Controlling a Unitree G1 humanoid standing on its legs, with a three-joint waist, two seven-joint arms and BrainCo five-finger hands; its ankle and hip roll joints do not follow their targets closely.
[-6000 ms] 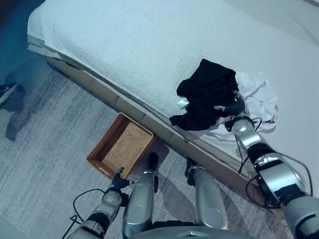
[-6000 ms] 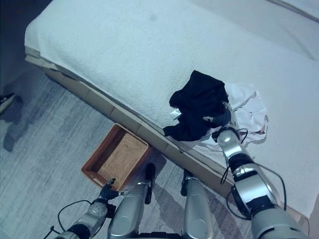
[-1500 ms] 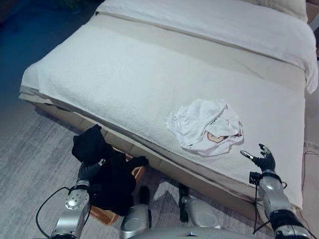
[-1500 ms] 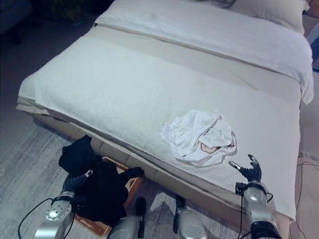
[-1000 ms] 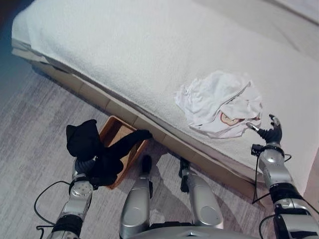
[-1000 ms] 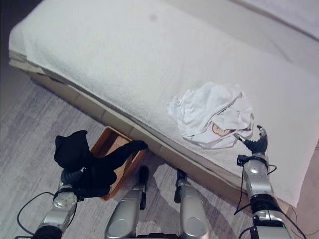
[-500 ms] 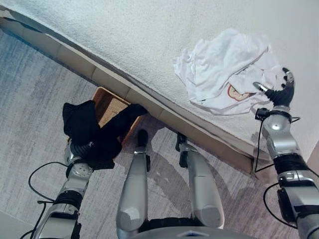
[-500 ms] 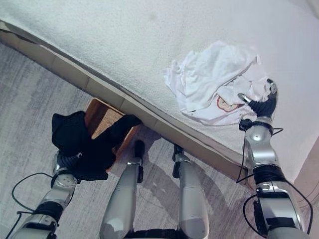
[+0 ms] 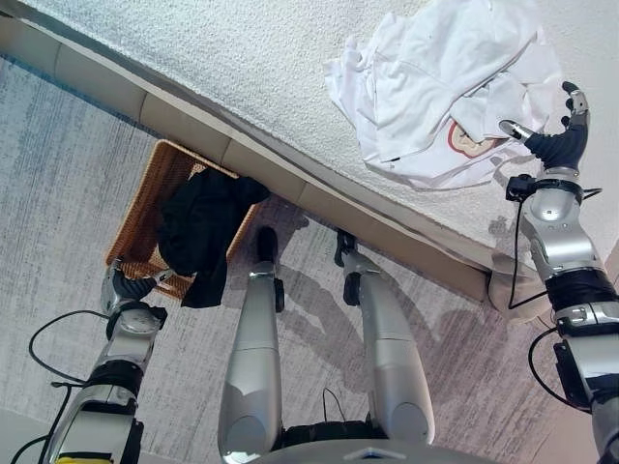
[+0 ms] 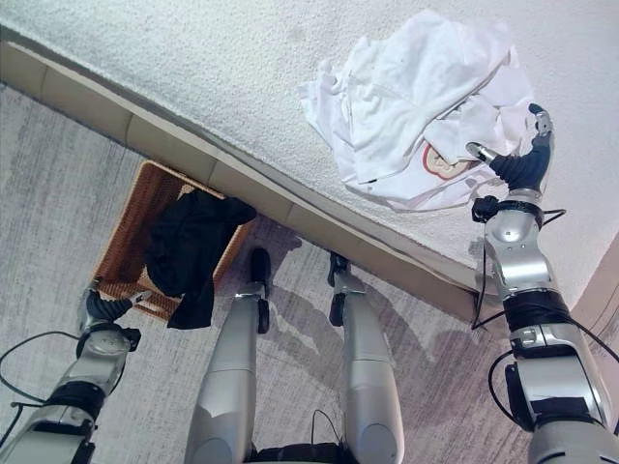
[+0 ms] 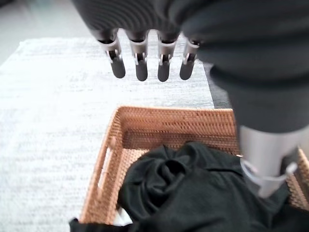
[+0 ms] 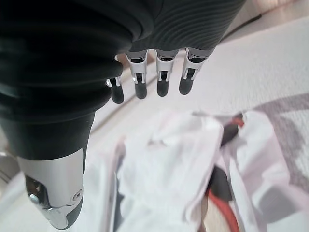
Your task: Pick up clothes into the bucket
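Observation:
A black garment (image 9: pixel 198 227) lies bunched in the woven brown basket (image 9: pixel 135 227) on the floor beside the bed, one end drooping over the basket's near rim. My left hand (image 9: pixel 123 288) is just short of that rim, open and holding nothing; in the left wrist view its fingers (image 11: pixel 140 67) are straight above the basket (image 11: pixel 104 164) and the black garment (image 11: pixel 193 193). A crumpled white garment (image 9: pixel 435 87) with a red-and-tan print lies on the bed. My right hand (image 9: pixel 559 147) hovers open at its right edge, fingers (image 12: pixel 145 84) straight over the white garment (image 12: pixel 169 169).
The bed (image 9: pixel 242 58) has a white textured cover, and its beige frame (image 9: pixel 271 174) runs diagonally right behind the basket. Grey carpet (image 9: pixel 58 164) covers the floor around the basket.
My left hand has let go of the black garment, which has dropped from above the basket's edge into the basket. The camera has tipped further down. The right hand stays by the white garment.

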